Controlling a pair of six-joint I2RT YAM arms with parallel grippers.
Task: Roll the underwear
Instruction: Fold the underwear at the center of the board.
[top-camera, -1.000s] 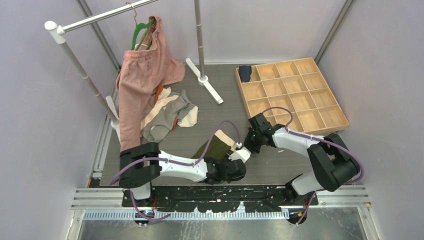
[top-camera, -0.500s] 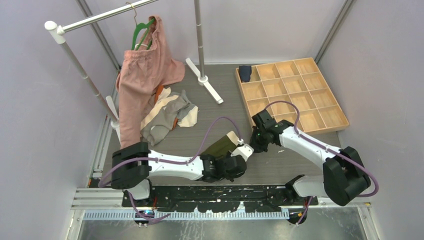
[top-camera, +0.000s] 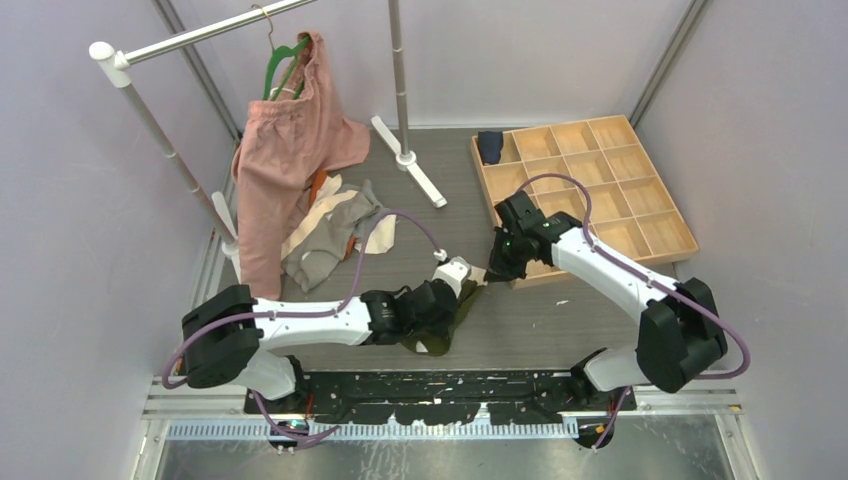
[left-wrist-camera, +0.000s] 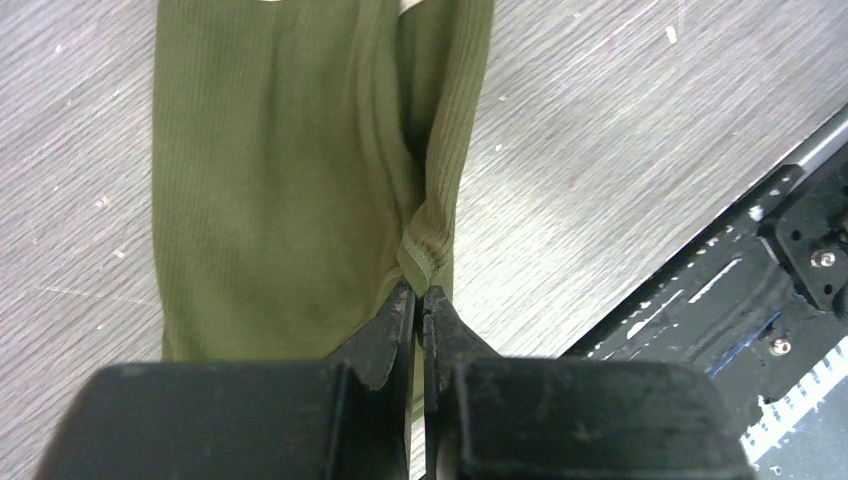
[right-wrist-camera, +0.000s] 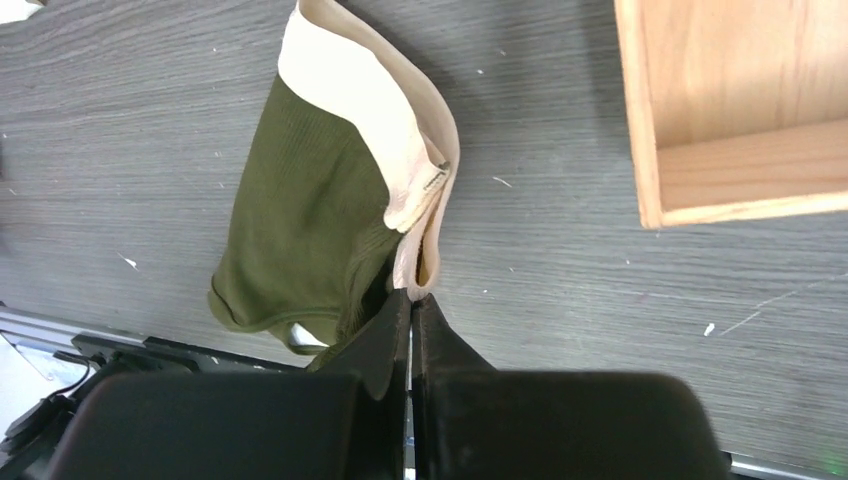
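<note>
Underwear (right-wrist-camera: 300, 230) now sits closer to the table's (right-wrist-camera: 150, 120) near edge, mid-width, its length spanning both arms: left gripper (left-wrist-camera: 418, 292) pinches the hem, right gripper (right-wrist-camera: 412, 297) the waistband (right-wrist-camera: 355, 90) beyond.

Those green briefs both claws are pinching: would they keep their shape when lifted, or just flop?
Probably flop: the olive green briefs fold and bunch between the left gripper and right gripper. Likely light, being thin ribbed knit. The cream waistband looks thicker, so perhaps a little firmer.
</note>
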